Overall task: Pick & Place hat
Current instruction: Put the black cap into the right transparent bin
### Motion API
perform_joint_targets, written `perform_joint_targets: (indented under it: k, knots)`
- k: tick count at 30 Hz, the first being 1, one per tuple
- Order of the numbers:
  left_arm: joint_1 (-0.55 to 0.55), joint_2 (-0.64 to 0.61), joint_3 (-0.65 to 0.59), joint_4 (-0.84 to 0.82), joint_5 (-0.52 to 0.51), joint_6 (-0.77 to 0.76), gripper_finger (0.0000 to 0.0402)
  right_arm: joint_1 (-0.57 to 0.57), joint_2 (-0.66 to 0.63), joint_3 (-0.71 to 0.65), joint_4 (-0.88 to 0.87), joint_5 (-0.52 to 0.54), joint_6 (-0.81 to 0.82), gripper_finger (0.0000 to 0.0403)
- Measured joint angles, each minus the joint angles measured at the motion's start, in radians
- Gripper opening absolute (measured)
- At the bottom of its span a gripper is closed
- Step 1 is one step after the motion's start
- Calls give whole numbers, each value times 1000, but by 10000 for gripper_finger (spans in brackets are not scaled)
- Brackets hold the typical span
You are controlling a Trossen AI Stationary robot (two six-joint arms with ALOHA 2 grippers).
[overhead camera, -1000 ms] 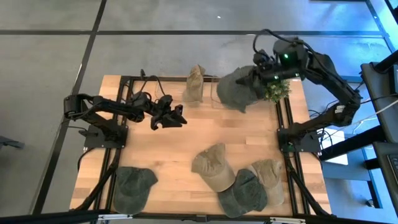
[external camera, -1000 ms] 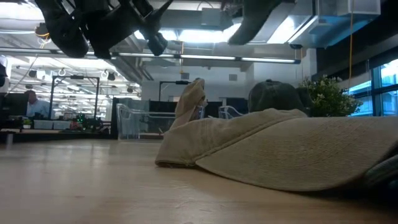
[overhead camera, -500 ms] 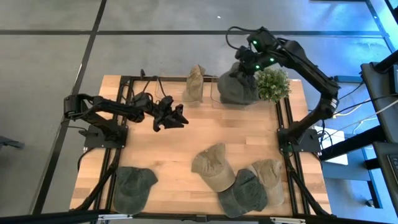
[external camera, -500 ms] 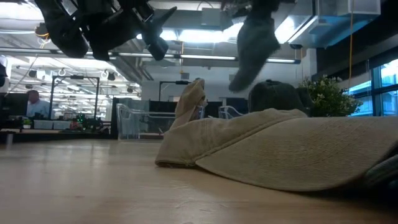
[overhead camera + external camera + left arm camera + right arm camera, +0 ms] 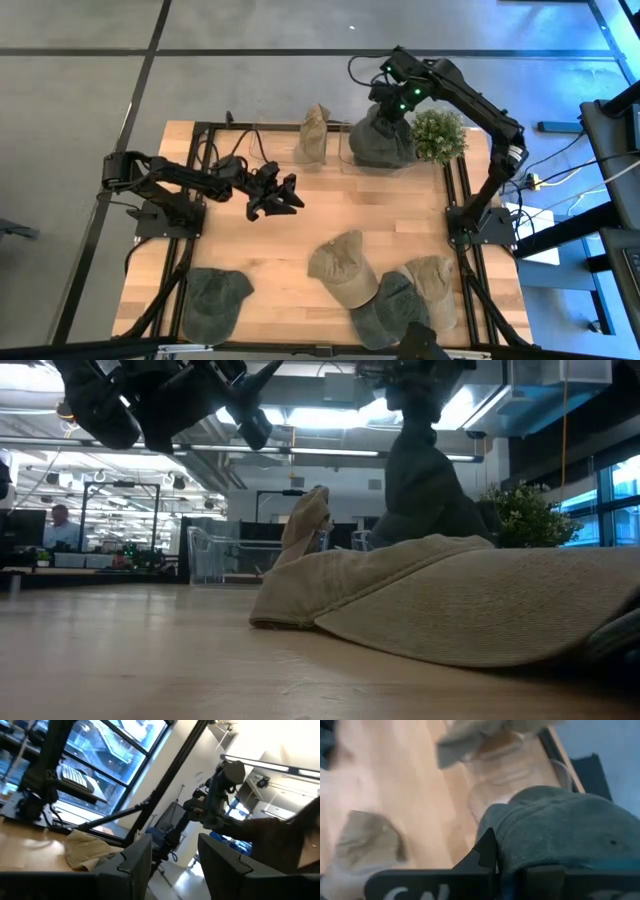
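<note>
A dark green hat (image 5: 380, 138) hangs at the table's far edge under my right gripper (image 5: 394, 98), which is shut on it. In the low view the hat (image 5: 420, 480) is drawn out long, reaching down behind the near tan hat (image 5: 470, 595). In the right wrist view the hat (image 5: 560, 827) fills the lower right of the picture, and a clear stand (image 5: 495, 790) shows beyond it. Another tan hat (image 5: 315, 130) stands upright to the left of the held one. My left gripper (image 5: 287, 194) hovers open over the table's left middle, holding nothing. My right gripper pinches the dark green hat at its upper end (image 5: 412, 405), coming from above and slanting down. The hat hangs below the fingers, bunched and stretched downward. I cannot tell whether its lower part (image 5: 378, 152) touches the stand or the table.
A small green plant (image 5: 438, 135) stands just right of the held hat. Along the near edge lie a tan hat (image 5: 340, 266), a dark hat (image 5: 392, 305), a tan hat (image 5: 432, 282) and, at the left, a dark hat (image 5: 214, 300). Bare wood lies mid-table.
My right gripper has swung toward the table's left along the far edge, sunk and tipped further downward, still shut on the dark green hat. The hat has come down with it from high above to the level of the upright tan hat.
</note>
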Motion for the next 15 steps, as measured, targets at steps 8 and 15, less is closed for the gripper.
perform_joint_targets:
  k: [8, 15]
  knots:
    - [-6, 0, 0, -21, -31, 17, 155, -3, 45, 0, -75, 95, 5, 20]
    - [-5, 0, 0, -21, -31, 15, 155, -3, 88, 0, -86, 93, 26, 21]
